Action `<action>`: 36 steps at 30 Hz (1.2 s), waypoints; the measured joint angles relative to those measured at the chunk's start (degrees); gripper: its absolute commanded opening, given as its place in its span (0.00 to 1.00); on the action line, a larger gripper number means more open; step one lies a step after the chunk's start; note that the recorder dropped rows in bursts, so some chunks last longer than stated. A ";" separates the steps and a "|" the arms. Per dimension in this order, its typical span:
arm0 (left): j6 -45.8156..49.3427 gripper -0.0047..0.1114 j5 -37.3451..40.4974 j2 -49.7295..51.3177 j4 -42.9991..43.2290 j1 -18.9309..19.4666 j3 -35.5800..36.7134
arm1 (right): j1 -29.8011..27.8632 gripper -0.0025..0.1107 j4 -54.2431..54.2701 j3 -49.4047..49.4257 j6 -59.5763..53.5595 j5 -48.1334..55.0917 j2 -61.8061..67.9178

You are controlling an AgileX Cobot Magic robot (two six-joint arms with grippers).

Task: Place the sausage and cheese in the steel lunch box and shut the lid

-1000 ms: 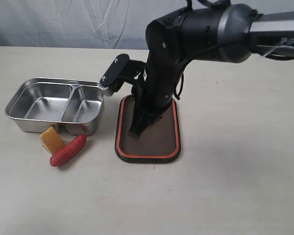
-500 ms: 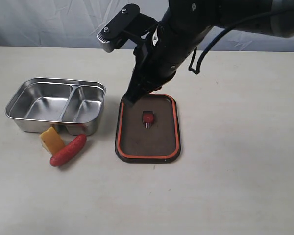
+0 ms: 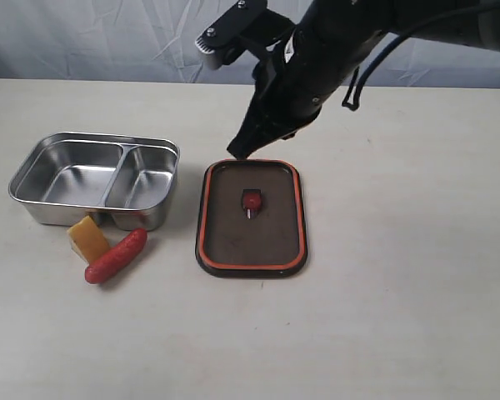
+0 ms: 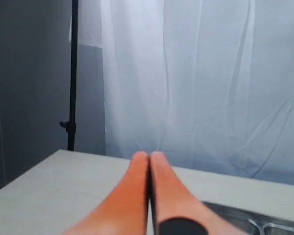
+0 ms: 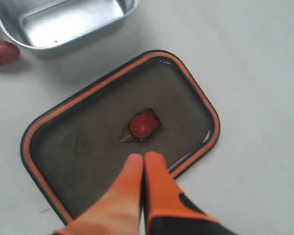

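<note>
Nothing of the task looks done yet. The steel lunch box (image 3: 60,213) stands at the left of the exterior view, both compartments bare. The cheese (image 3: 87,238) and the sausage (image 3: 116,256) lie side by side on the table (image 3: 400,300), just below the box in the frame. The lid (image 3: 254,242) lies flat at centre, orange rim showing. The right gripper (image 3: 237,151) hovers closed and empty above the lid's upper edge. The left gripper (image 4: 149,157) is closed on nothing.

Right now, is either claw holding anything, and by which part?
Nothing is held. The right gripper is shut and empty, hanging above the lid near its edge. The left gripper is shut and empty too, up in the air.
</note>
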 measured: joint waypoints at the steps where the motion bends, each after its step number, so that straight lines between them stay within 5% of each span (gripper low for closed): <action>1: -0.11 0.04 -1.77 0.00 -0.12 0.00 0.00 | -0.96 0.02 0.00 0.00 0.65 0.00 0.00; 6: -9.78 0.04 -5.03 -0.09 -2.54 0.00 -1.26 | -5.43 0.02 0.00 0.00 2.66 0.85 0.00; 12: -11.77 0.04 13.20 9.78 -1.99 0.00 -15.87 | -7.82 0.02 0.00 0.00 3.02 2.28 0.00; 20: 24.23 0.04 40.83 43.69 -19.60 0.00 -42.16 | -7.88 0.02 0.00 0.00 3.02 3.36 0.00; 26: 33.49 0.04 53.26 62.67 -26.89 -0.69 -49.62 | -7.88 0.02 -0.10 0.00 3.17 4.92 0.00; 30: 33.99 0.04 57.37 70.33 -24.25 -6.45 -49.89 | -7.88 0.02 -0.10 0.00 3.17 5.42 0.00; 36: 27.73 0.04 51.74 77.51 -18.28 -22.27 -50.01 | -7.88 0.02 -0.21 0.00 3.17 5.94 0.00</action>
